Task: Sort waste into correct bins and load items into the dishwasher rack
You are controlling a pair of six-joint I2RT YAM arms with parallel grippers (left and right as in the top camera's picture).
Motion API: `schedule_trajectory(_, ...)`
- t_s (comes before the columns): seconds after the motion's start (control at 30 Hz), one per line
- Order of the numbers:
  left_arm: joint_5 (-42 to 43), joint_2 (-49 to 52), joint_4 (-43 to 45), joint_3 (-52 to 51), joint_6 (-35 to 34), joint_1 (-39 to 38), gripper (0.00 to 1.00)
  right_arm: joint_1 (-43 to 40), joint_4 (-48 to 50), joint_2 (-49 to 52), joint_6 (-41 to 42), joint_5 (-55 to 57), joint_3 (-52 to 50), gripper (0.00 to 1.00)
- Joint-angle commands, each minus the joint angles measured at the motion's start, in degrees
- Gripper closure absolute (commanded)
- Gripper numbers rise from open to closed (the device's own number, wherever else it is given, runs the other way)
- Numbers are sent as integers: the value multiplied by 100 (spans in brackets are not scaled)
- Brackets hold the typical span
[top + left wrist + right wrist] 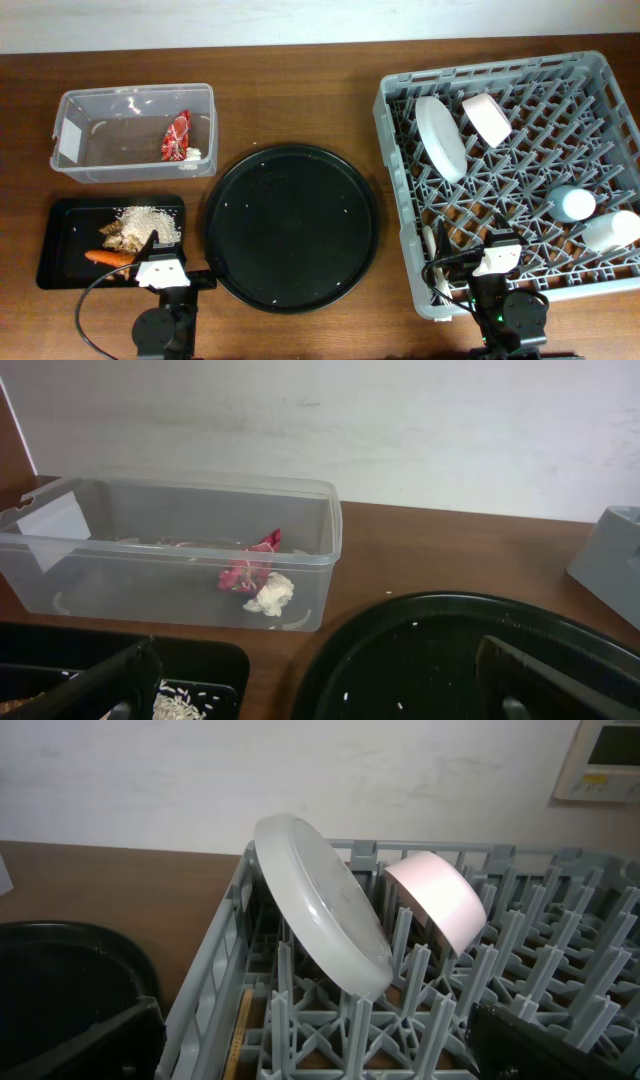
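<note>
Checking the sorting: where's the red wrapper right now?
Overhead view: the wrapper lies inside the clear tub at far left, near the tub's right end, next to the tissue.

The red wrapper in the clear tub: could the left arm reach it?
Probably yes. The tub has no lid, nothing covers the wrapper, only a tissue lies beside it, and the open left gripper faces it; it must clear the near wall.

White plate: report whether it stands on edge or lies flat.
On edge, tilted: the white plate leans among pegs of the grey rack, beside the pink bowl.
</note>
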Motion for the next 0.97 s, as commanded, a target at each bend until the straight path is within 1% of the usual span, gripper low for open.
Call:
schedule_trajectory(0.0,46,-44,-7,-26,74,-22,1,-22,-22,-57,-13,-31,-46,1)
schedule_trajectory(0.93,46,-44,-4,-26,74,-22,1,-22,-22,-57,-13,-31,-46,1)
